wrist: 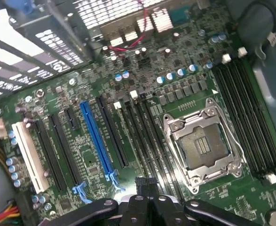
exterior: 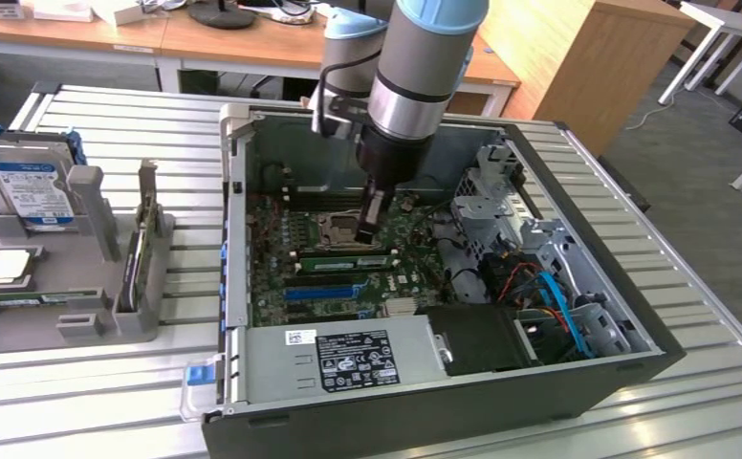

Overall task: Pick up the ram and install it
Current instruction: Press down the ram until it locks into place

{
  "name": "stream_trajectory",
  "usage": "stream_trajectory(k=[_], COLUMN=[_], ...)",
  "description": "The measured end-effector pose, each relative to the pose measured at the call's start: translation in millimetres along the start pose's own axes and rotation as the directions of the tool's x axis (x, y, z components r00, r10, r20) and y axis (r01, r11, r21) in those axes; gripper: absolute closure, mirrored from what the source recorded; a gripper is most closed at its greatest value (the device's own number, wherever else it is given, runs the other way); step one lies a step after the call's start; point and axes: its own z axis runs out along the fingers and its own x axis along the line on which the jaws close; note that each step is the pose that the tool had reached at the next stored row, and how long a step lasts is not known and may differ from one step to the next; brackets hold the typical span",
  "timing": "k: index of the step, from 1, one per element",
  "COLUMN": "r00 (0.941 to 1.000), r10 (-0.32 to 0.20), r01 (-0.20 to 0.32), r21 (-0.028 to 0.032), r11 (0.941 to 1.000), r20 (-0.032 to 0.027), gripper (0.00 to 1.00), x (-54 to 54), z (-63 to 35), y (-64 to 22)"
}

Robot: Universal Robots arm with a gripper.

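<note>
The computer case (exterior: 447,382) lies on its side with the panel off, so the motherboard (wrist: 81,155) faces upward and the arm can come straight down into it; the pincer (exterior: 370,229) hangs vertically inside the case, low over the board, just beside the empty processor socket (wrist: 202,146); its jaws are drawn fully together, a narrow closed tip, and I see nothing clamped between them.

A green ram stick (exterior: 341,260) sits on the board directly below and just in front of the pincer tip, lying lengthwise in line with the memory slots (wrist: 149,150); judged from the exterior view it looks seated or resting in its slot, though whether it is fully latched I cannot tell; the closed tip appears to be at or very near its upper edge, contact uncertain.

The long blue expansion slot (wrist: 96,141) lies further out from the pincer, past the ram; the grey parts fixture (exterior: 58,287) stands well apart, outside the case.
</note>
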Motion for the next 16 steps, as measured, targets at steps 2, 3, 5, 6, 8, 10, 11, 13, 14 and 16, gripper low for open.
stream_trajectory(k=[2,3,5,6,8,10,11,13,14,16], r00=[0.9997,0.9992,0.9978,0.9969,0.9947,0.9918,0.9902,0.9861,0.9839,0.9788], r10=[0.026,0.039,0.066,0.078,0.103,0.128,0.14,0.166,0.179,0.205], r01=[-0.026,-0.039,-0.066,-0.078,-0.103,-0.128,-0.14,-0.166,-0.179,-0.205], r21=[-0.0004,-0.0006,-0.0011,-0.0013,-0.0018,-0.0023,-0.0026,-0.003,-0.0033,-0.004], r11=[0.9997,0.9992,0.9978,0.9969,0.9947,0.9918,0.9902,0.9861,0.9839,0.9788], r20=[0.0008,0.0012,0.002,0.0023,0.003,0.0037,0.004,0.0047,0.0051,0.0058], gripper=[0.9,0.9,0.9,0.9,0.9,0.9,0.9,0.9,0.9,0.9], x=[0.0,0.0,0.0,0.0,0.0,0.0,0.0,0.0,0.0,0.0], z=[0.0,0.0,0.0,0.0,0.0,0.0,0.0,0.0,0.0,0.0], y=[0.0,0.0,0.0,0.0,0.0,0.0,0.0,0.0,0.0,0.0])
